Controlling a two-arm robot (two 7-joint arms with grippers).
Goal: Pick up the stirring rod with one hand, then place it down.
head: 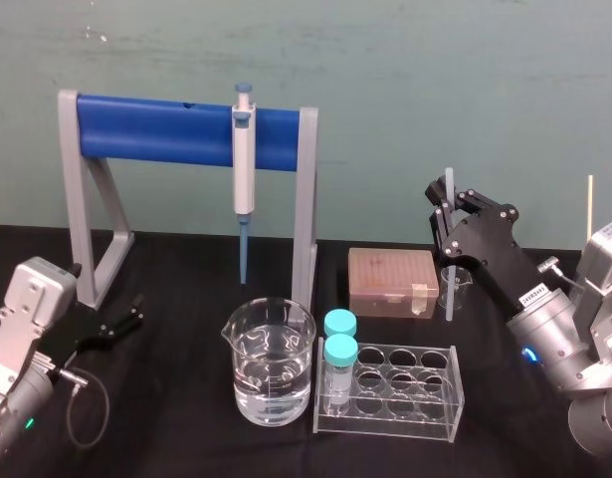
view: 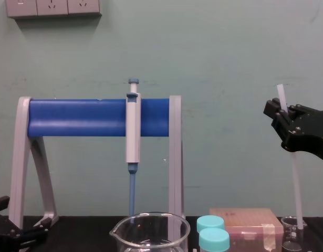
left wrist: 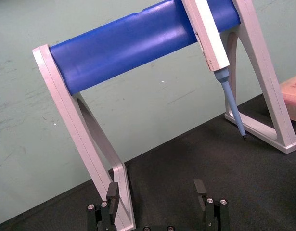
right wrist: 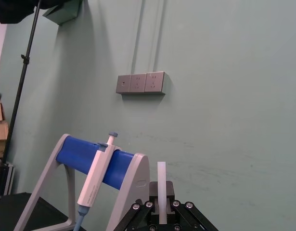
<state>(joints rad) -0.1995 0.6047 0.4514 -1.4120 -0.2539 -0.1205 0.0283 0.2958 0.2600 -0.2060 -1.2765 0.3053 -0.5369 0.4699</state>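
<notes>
rod's up in the right gripper, left one parked low

closest to the robot on the black table (head: pixel 186 438) there's a big beaker (head: pixel 271 363) with clear liquid in it. just to its right is a clear tube rack (head: pixel 425 393) with two teal-capped vials (head: pixel 339 351) at its left end. over at the left edge the left gripper (head: pixel 124 322) sits low by the table, near the left foot of the pipette stand (head: pixel 156 129). the left wrist view has its fingers (left wrist: pixel 112 193) well apart with nothing between them.

further back, behind the rack, there's a pinkish tip box (head: pixel 392 282) and right beside it a small beaker (head: pixel 458 287). the stirring rod (head: pixel 449 249) stands pretty much upright there. in the chest view the rod (view: pixel 296 184) leans just a touch. its lower end is down at the small beaker, but i can't tell if it's inside or touching the glass. the right gripper (head: pixel 447 211) is up off the table and clamped on the rod's upper part, with a short bit poking out above the fingers. the right wrist view agrees, with the rod (right wrist: pixel 161 175) pinched between the two black fingers.

at the back is the grey stand with its blue bar. a pipette (head: pixel 244 169) hangs from the bar, tip pointing down behind the big beaker. then it's just green wall.
</notes>
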